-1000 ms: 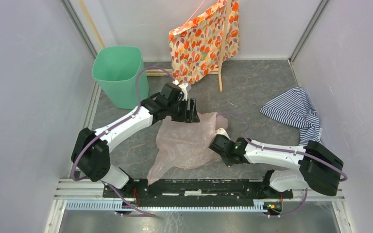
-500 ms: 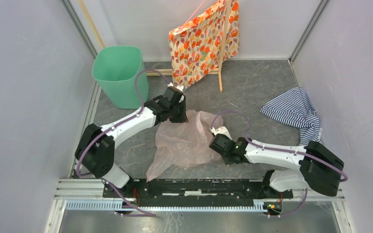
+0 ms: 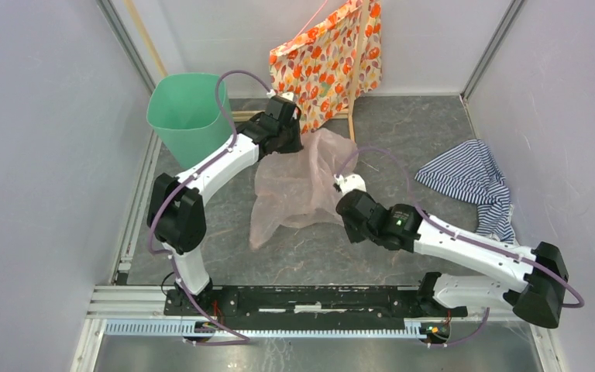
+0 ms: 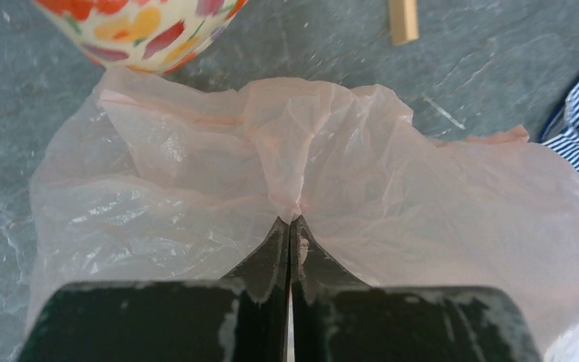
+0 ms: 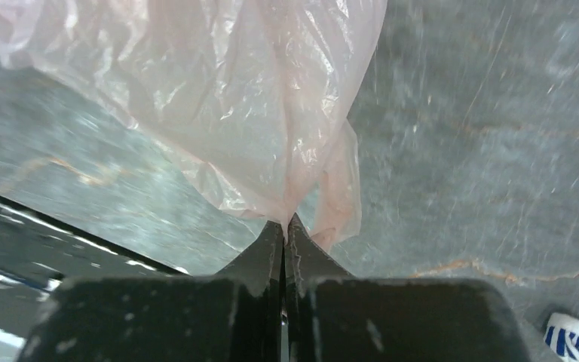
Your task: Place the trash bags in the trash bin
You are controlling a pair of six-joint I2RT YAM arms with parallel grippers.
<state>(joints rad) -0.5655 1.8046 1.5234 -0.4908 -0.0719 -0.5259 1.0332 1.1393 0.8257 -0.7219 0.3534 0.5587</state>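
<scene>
- The right gripper, nearest the bases and well apart from the trash bin on its left, has its fingers pressed together with no gap between them; they pinch a thin fold at the lower edge of the trash bag; this hold likely keeps the trailing end gathered so it does not drag.
- The trash bag, pink and translucent, hangs slack between the two grippers, near the trash bin's right side and not in it; its loose lower corner droops toward the table, and whether it touches cannot be told.
- The left gripper sits just beside the trash bin's right wall, its fingers likewise fully closed on a puckered gather at the bag's upper edge; holding the top here suggests this arm leads the bag over the rim, while the other feeds the rest after it.
- The trash bin stands upright with its mouth open and no bag showing inside; the drop is judged not yet made.
- Beyond the trash bin to the right, an orange floral bag leans by a wooden stick; a striped cloth lies well apart, farther right; neither is held.
</scene>
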